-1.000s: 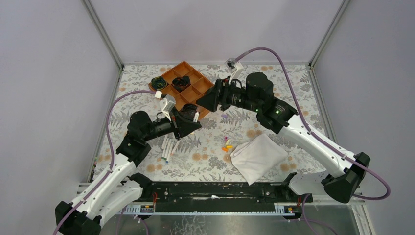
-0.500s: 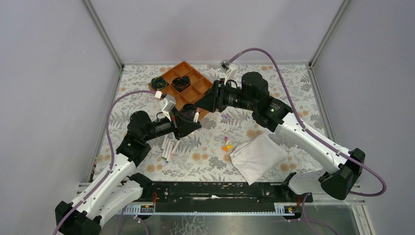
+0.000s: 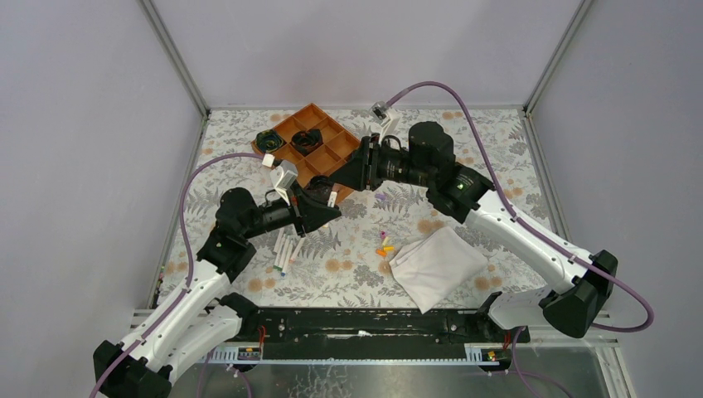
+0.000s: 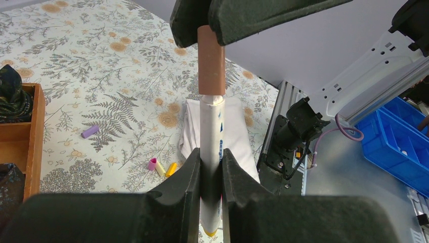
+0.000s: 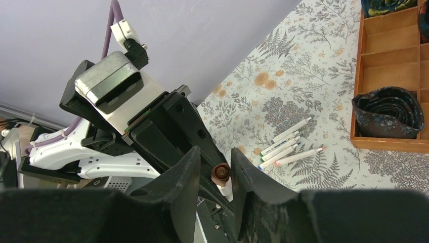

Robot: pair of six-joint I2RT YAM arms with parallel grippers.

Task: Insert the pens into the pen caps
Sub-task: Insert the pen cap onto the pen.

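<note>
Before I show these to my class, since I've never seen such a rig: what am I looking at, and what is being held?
Two robot arms are bolted side by side at the near edge of a flowered table. One picture looks down from above; the other two come from a camera on each wrist. The left end effector grips a white pen. The right end effector is closing on a brown cap that meets the pen's end. On the table lie more pens, loose caps, a folded white cloth and a wooden tray.
</note>
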